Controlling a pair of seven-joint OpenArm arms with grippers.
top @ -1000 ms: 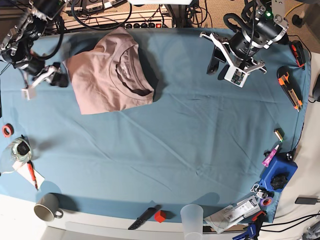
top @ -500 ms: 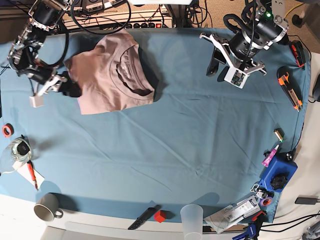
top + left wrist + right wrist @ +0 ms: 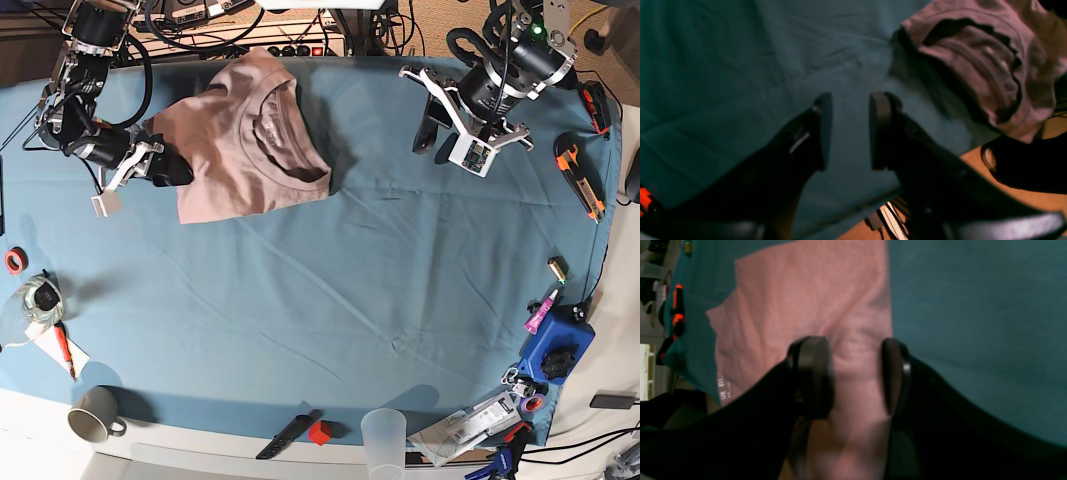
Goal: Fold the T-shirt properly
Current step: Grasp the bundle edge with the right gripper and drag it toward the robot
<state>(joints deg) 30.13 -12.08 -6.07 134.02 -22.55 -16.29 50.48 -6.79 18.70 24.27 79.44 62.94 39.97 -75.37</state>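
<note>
The mauve T-shirt (image 3: 240, 150) lies loose and rumpled at the back left of the teal table cloth (image 3: 380, 260), its collar (image 3: 275, 115) facing up. My right gripper (image 3: 170, 170) is at the shirt's left edge. In the right wrist view its fingers (image 3: 811, 376) stand open low over the T-shirt (image 3: 806, 300), with cloth showing between them. My left gripper (image 3: 433, 135) hovers at the back right, well apart from the shirt. In the left wrist view it (image 3: 848, 100) is open over bare cloth, with the T-shirt (image 3: 973, 43) at upper right.
An orange box cutter (image 3: 580, 175) lies at the right edge, with a blue box (image 3: 558, 350) and small tools below it. Along the front stand a mug (image 3: 95, 415), a clear cup (image 3: 383, 435), a black knife (image 3: 288, 435) and a red cube (image 3: 319, 432). A power strip (image 3: 290, 45) sits behind the table.
My right gripper has travelled right and down, into the shirt's left edge. The shirt has slid right and turned slightly. The left arm has stayed put.
</note>
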